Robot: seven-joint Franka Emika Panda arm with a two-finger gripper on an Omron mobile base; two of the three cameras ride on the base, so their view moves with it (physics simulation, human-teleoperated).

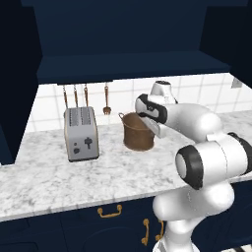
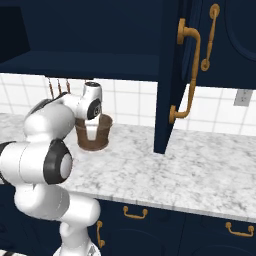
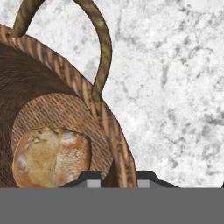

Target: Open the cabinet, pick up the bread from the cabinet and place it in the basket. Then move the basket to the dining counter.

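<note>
Bread (image 3: 51, 156): It lies at the bottom of the basket (image 3: 65, 87), so that part looks done.
Basket: It stands on the marble bench (image 1: 44, 177), right of the toaster (image 1: 81, 133), near the tiled wall.
End effector (image 3: 116, 178): The two finger tips are pinched almost shut on the basket's rim, one inside and one outside.
Slip risk: The hold is on one thin side only. The basket could tip or slide out when lifted, and the bread might roll out.
Handle: A loop handle (image 3: 101, 48) stands just beside the hold.
Door risk: The cabinet (image 2: 172, 75) door hangs open to the right. A wide swing that way could bump the basket into it.
Toaster risk: A swing left could knock the toaster.
</note>
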